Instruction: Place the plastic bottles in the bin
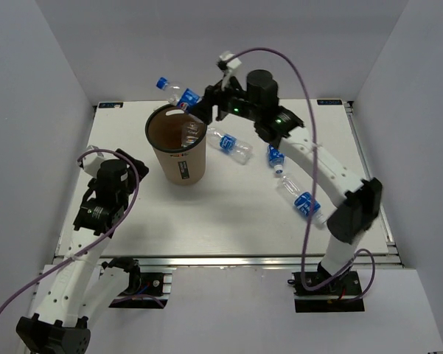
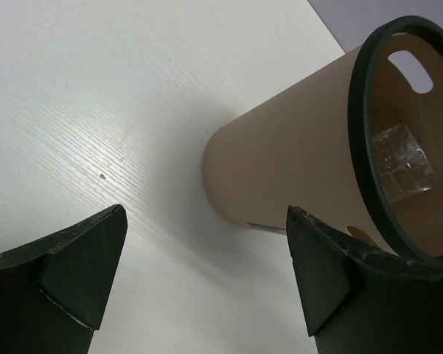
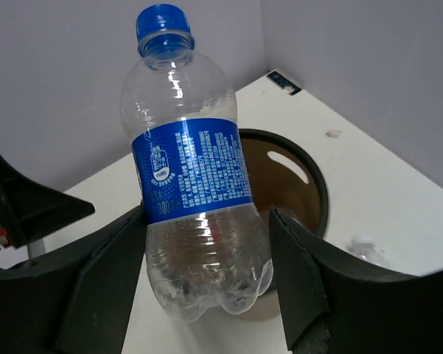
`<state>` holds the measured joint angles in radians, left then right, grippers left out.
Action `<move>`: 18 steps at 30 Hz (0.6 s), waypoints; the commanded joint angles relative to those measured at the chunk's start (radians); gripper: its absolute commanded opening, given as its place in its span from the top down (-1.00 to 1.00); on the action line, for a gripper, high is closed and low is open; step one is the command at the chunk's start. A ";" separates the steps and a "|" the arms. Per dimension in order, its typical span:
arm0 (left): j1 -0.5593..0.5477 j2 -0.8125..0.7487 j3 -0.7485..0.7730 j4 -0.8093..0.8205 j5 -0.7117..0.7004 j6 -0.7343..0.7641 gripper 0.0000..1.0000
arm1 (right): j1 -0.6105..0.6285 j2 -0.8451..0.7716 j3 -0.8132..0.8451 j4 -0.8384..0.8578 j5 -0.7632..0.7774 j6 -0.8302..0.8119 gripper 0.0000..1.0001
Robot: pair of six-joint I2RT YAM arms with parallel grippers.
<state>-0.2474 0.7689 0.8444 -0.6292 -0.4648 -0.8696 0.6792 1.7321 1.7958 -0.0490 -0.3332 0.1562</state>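
Note:
The tan bin (image 1: 178,158) stands at the back left of the table, with one clear bottle (image 1: 194,133) lying inside it. My right gripper (image 1: 205,108) is shut on a blue-labelled, blue-capped bottle (image 1: 179,94) and holds it tilted over the bin's far rim. In the right wrist view this bottle (image 3: 192,184) sits between the fingers (image 3: 298,273) above the bin's mouth (image 3: 309,173). Three bottles lie on the table: one (image 1: 231,144) beside the bin, one (image 1: 276,159) under the right arm, one (image 1: 304,203) nearer. My left gripper (image 1: 116,175) is open and empty, left of the bin (image 2: 280,173).
Grey walls enclose the table on the left, back and right. The right arm reaches across the table's right half above two of the bottles. The table's metal front rail (image 1: 228,259) runs along the near edge.

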 commanded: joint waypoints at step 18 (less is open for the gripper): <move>-0.003 0.021 0.004 -0.026 -0.012 0.009 -0.97 | 0.056 0.092 0.124 -0.147 0.223 -0.106 -0.79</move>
<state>-0.2474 0.7853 0.8444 -0.6434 -0.4637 -0.8654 0.7414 1.9415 1.9965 -0.2283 -0.2092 0.0921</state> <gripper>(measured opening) 0.981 0.894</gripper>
